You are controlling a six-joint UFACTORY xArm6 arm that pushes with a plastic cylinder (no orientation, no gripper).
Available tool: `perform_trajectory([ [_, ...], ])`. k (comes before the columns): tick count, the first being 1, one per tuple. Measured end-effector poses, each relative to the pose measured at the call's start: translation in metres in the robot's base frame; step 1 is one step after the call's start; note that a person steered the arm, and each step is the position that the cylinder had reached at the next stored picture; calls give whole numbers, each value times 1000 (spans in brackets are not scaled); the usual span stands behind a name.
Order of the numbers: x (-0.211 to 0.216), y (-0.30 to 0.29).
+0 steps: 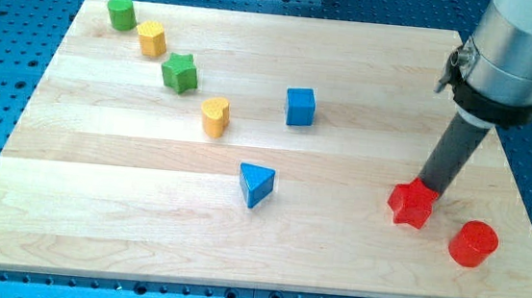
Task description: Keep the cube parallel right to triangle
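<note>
Pale wooden board (97,202) carries eight blocks. Landmark: blue triangle (255,184), near centre. Blue cube (300,106) above it, slightly right. Yellow heart (215,117) up-left of triangle; green star (180,72), yellow hexagon (152,38) and green cylinder (120,12) further up-left in a diagonal line. Red star (411,204) and red cylinder (473,244) well right.

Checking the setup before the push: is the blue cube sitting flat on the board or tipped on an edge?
Flat. The blue cube shows a level top face and rests squarely on the board.
</note>
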State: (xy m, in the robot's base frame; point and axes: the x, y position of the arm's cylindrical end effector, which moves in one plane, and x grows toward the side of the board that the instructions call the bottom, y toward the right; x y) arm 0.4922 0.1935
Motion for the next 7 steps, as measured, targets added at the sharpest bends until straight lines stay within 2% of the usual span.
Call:
perform_trajectory([
  [1,-93,-8],
  [2,-158,-73],
  [3,-161,-146],
  [4,-130,-169],
  [5,-99,-143],
  [7,-56,-143],
])
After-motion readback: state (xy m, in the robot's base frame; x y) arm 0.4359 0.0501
